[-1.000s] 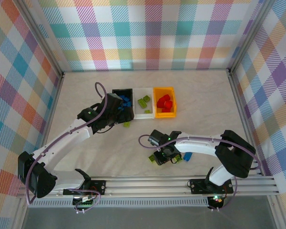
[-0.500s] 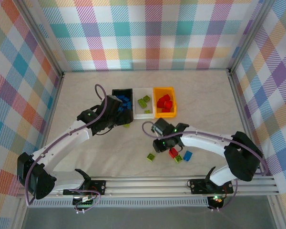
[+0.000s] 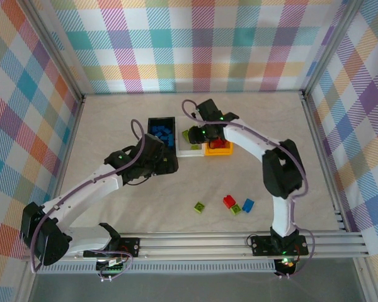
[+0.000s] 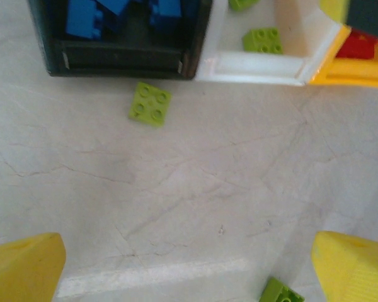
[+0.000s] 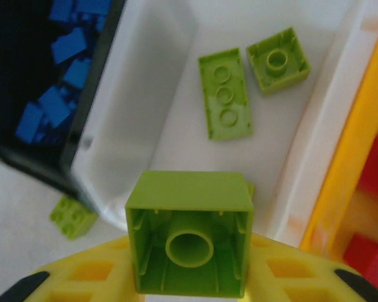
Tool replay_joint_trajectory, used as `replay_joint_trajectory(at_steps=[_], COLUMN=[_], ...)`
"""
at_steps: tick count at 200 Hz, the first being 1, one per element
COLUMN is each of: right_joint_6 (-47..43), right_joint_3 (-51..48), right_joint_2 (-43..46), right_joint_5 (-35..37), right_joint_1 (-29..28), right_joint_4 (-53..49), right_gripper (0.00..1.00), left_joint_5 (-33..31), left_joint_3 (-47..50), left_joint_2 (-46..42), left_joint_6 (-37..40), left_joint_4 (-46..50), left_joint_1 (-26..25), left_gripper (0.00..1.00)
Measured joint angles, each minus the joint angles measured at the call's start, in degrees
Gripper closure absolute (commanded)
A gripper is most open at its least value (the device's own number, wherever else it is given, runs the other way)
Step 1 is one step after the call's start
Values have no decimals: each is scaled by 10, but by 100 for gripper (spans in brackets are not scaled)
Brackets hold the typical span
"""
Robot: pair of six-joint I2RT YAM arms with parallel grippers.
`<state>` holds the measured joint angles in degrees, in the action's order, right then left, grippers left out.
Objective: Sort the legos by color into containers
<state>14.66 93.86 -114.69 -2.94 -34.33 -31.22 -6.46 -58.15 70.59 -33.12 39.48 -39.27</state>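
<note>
Top external: marbled tabletop, plaid walls.

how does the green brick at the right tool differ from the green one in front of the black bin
The green brick at the right tool is up over the white bin, hollow underside facing the wrist camera; the loose green brick lies on the table outside the black bin, studs up. Both are lime green.

White arms, black joints — purple cables, yellow fingers.
</note>
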Motion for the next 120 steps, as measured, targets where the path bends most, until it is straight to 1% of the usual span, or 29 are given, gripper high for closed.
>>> replay_joint_trajectory(at_steps=[11, 19, 38, 65, 84, 120], right_joint_6=[4, 5, 9, 14, 18, 35], right_joint_3=[30, 47, 78, 85, 50, -90], right_joint_2=[-29, -45, -61, -55, -24, 109], right_joint_5=[0, -1, -7, -10, -10, -10], right_joint_1=[2, 3, 3, 6, 7, 18], right_joint_4=[-8, -13, -20, -19, -4, 24], right_gripper=[49, 47, 46, 46, 46, 45], left_joint_5=[0, 0, 2, 10, 14, 37], left_joint_3=[0, 0, 0, 0, -3, -50], left_joint_2=[9, 18, 37, 59, 86, 188], left_joint_6=[2, 5, 12, 26, 39, 70], left_joint_4=[0, 0, 0, -1, 0, -2], left_joint_1=[-13, -23, -42, -69, -98, -177], left_gripper=[0, 0, 0, 0, 1, 8])
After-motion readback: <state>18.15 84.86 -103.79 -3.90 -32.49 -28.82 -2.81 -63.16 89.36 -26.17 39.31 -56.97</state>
